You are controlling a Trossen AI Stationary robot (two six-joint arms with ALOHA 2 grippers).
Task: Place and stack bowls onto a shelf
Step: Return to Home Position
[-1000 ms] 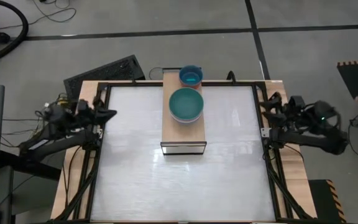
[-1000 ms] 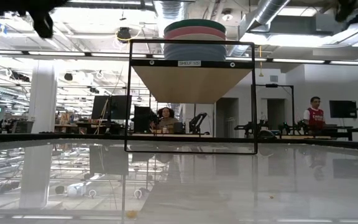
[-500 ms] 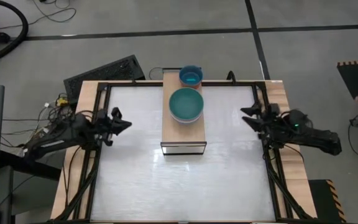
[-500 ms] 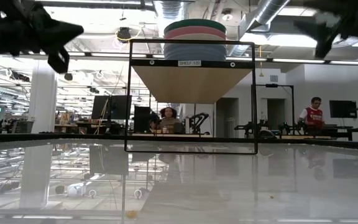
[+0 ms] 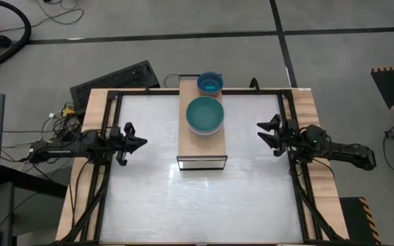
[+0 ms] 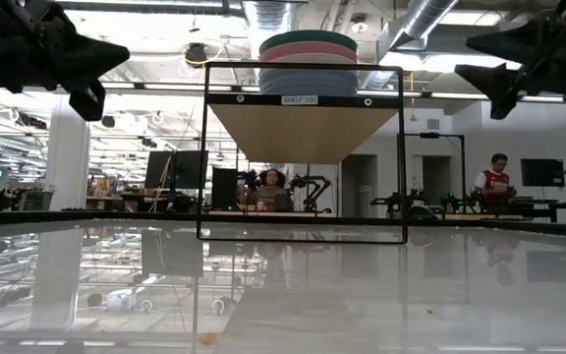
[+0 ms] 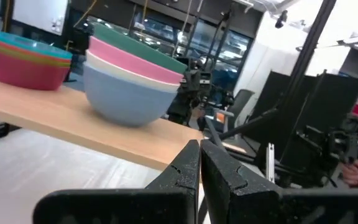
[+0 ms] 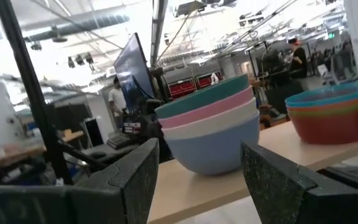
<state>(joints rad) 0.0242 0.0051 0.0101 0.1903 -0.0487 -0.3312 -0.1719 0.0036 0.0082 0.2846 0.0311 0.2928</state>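
Two stacks of bowls stand on the light-wood shelf [image 5: 200, 140] in the middle of the table. The larger stack [image 5: 205, 115] has a grey-blue bowl at the bottom, pink above it and green on top [image 7: 135, 81] [image 8: 213, 134]. The small stack [image 5: 210, 84] sits at the shelf's far end, red at the bottom and cyan on top [image 7: 27, 59] [image 8: 334, 115]. My left gripper [image 5: 137, 142] [image 7: 199, 155] hovers left of the shelf, shut and empty. My right gripper [image 5: 265, 133] [image 8: 197, 155] hovers right of the shelf, open and empty. Both point at the shelf.
The shelf stands raised on a thin dark frame [image 6: 303, 236] above the glossy white table top [image 5: 149, 198]. A black frame rail [image 5: 111, 171] runs along each table side under the arms. A dark keyboard [image 5: 115, 78] lies beyond the far left corner. People sit in the room behind [image 6: 273, 182].
Both arms have swung in from the table's side rails toward the shelf and a little toward the near edge, dropping lower in the low view. Their grippers now point level at the shelf from either side. The bowls have not moved.
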